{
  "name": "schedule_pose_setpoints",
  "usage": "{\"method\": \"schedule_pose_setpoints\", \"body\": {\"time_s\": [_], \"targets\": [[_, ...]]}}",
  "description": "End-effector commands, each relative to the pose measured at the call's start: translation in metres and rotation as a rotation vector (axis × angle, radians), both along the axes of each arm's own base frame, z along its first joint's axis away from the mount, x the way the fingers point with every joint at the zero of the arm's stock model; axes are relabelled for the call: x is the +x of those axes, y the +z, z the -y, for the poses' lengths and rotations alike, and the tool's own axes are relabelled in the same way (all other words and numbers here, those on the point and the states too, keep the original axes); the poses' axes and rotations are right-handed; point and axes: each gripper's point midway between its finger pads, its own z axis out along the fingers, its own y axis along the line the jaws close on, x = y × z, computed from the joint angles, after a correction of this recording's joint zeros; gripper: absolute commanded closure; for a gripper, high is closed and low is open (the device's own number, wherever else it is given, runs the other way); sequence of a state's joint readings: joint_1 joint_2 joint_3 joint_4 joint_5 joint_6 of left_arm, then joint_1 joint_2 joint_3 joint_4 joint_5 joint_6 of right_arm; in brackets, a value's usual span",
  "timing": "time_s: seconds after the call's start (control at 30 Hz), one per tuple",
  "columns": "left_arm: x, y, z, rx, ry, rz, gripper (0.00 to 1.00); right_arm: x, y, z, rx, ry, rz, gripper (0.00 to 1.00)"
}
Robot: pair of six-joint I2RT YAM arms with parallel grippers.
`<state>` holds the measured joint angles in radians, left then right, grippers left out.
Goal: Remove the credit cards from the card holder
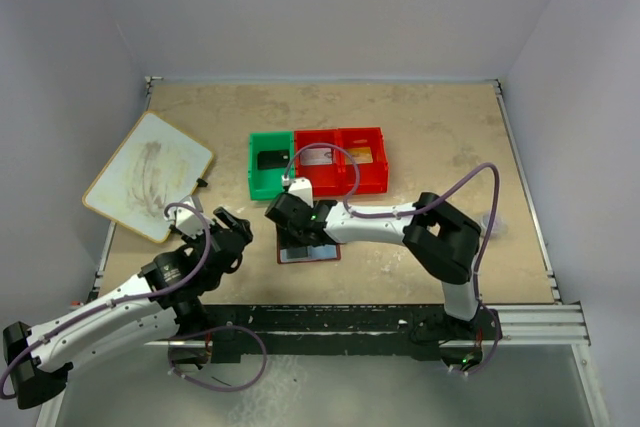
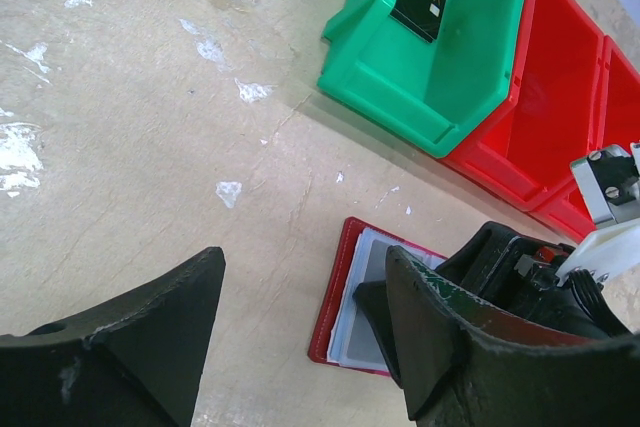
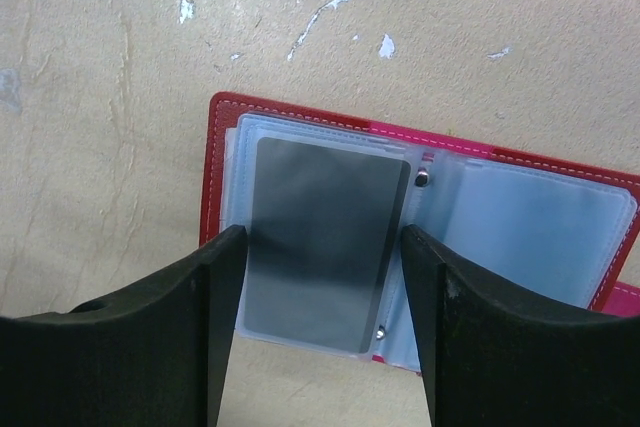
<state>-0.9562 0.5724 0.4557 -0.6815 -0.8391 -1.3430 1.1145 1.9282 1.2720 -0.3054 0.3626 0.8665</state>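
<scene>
Step in hand: extracting a card. The holder (image 3: pixel 530 217) lies open on the table. A grey card (image 3: pixel 330 187) appears to sit inside its left sleeve. The right gripper (image 3: pixel 322 247) hovers above it, jaws apart either side of the card, gripping nothing. The left gripper (image 2: pixel 305 267) is spread and empty. Next move: pinch the card edge and slide it outward.

Card holder (image 1: pixel 310 254) half hidden beneath your right gripper (image 1: pixel 296 230)
From above you see only its near edge; your right wrist view crops its right end, the fingers (image 3: pixel 150 347) masking the bottom.
</scene>
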Motion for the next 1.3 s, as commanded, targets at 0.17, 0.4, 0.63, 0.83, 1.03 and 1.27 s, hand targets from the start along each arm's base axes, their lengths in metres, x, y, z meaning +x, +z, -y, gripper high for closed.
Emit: {"method": "schedule_pose_setpoints", "body": {"time_s": [0.17, 0.4, 0.63, 0.83, 1.03, 1.27], "targets": [[0.004, 0.012, 0.001, -0.014, 0.011, 0.03, 0.36, 0.001, -0.012, 0.006, -0.068, -0.008, 0.002, 0.32], [0.005, 0.009, 0.006, -0.015, -0.001, 0.022, 0.36, -0.002, -0.026, 0.016, -0.145, -0.033, -0.003, 0.36], [0.005, 0.006, 0.012, -0.025, -0.028, 0.014, 0.36, -0.016, -0.014, -0.001, 0.055, 0.045, -0.055, 0.43], [0.007, 0.005, 0.038, -0.06, -0.141, 0.021, 0.37, -0.01, 0.001, -0.006, 0.285, 0.045, -0.103, 0.42], [0.005, 0.0, 0.07, -0.14, -0.265, 0.033, 0.39, -0.009, 0.001, 0.005, 0.398, 0.035, -0.139, 0.43], [-0.006, -0.013, 0.117, -0.3, -0.451, 0.034, 0.45, -0.01, -0.003, 0.013, 0.438, 0.016, -0.16, 0.43]]}}
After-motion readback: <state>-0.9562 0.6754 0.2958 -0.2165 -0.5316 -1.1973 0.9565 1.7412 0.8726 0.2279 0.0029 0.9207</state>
